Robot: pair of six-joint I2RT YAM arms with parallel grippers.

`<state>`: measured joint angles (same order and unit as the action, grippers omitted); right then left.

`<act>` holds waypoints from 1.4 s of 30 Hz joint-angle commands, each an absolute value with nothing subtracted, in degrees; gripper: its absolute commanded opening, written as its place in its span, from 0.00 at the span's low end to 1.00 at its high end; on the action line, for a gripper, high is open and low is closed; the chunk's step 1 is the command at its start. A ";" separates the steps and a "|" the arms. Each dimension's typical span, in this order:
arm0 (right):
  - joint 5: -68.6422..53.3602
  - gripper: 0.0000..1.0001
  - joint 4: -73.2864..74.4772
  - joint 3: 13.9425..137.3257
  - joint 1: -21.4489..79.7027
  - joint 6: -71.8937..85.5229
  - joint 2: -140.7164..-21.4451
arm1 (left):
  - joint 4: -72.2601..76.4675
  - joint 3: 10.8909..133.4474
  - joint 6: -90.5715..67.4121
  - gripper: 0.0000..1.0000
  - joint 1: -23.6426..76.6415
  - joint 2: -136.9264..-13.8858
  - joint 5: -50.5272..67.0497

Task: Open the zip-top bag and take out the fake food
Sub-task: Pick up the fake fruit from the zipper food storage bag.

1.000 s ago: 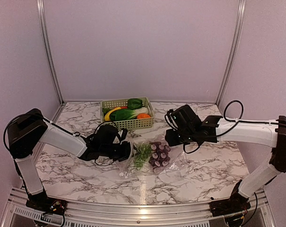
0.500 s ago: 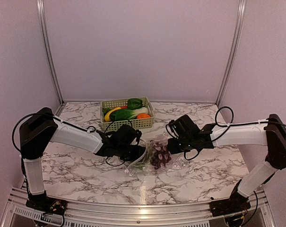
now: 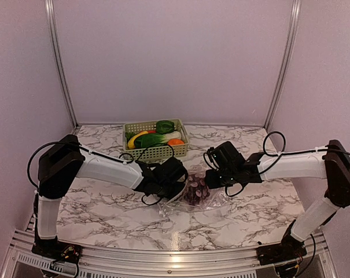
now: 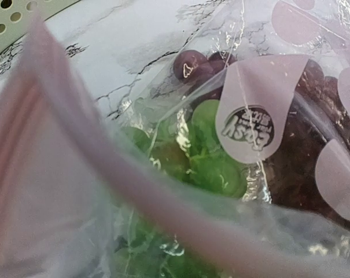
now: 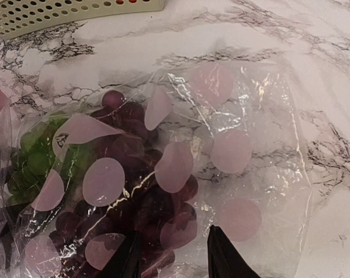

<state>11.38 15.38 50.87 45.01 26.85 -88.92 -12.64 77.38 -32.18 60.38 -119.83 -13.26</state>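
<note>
The zip-top bag [image 3: 214, 200] lies crumpled on the marble table between my two grippers. A purple grape bunch [image 3: 194, 189] and a green grape bunch [image 5: 36, 156] are inside it. My left gripper [image 3: 176, 180] is at the bag's left edge and is closing on it. Its fingers are hidden in the left wrist view, where the blurred pink zip strip [image 4: 105, 174] crosses the lens over the green and the purple grapes [image 4: 189, 63]. My right gripper [image 5: 173, 252] is open, its fingertips resting over the bag [image 5: 250, 116] and the grapes [image 5: 134, 156].
A pale green lattice basket [image 3: 157, 152] stands behind the bag. It holds green [image 3: 164, 126], yellow [image 3: 136, 138] and orange [image 3: 175, 142] fake food. Its rim shows in the right wrist view [image 5: 59, 11]. Purple walls enclose the table.
My left gripper has moved right, carrying the bag's left edge and bunching the bag toward the right gripper. The right gripper shifted slightly left and down onto the bag.
</note>
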 commanded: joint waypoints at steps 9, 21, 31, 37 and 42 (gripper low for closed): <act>10.99 0.37 13.92 49.77 43.95 27.49 -87.92 | -15.41 74.18 -30.79 0.29 60.98 -117.29 -19.25; 10.38 0.36 13.33 49.36 43.86 27.55 -89.82 | -9.02 66.99 -33.26 0.23 59.77 -108.57 -11.22; 10.85 0.36 12.75 48.75 43.62 27.69 -90.66 | -0.75 57.48 -35.48 0.23 56.99 -102.38 -4.26; 10.78 0.36 12.47 48.52 43.41 27.84 -90.83 | 2.64 54.07 -36.39 0.24 56.37 -100.05 -4.30; 10.77 0.49 13.19 48.66 43.42 27.62 -88.26 | 4.90 52.91 -37.22 0.24 56.07 -98.73 -3.23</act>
<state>10.55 12.82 48.77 43.94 27.29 -90.11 0.75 53.49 -36.34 56.60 -101.34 -4.27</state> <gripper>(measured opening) 0.433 0.249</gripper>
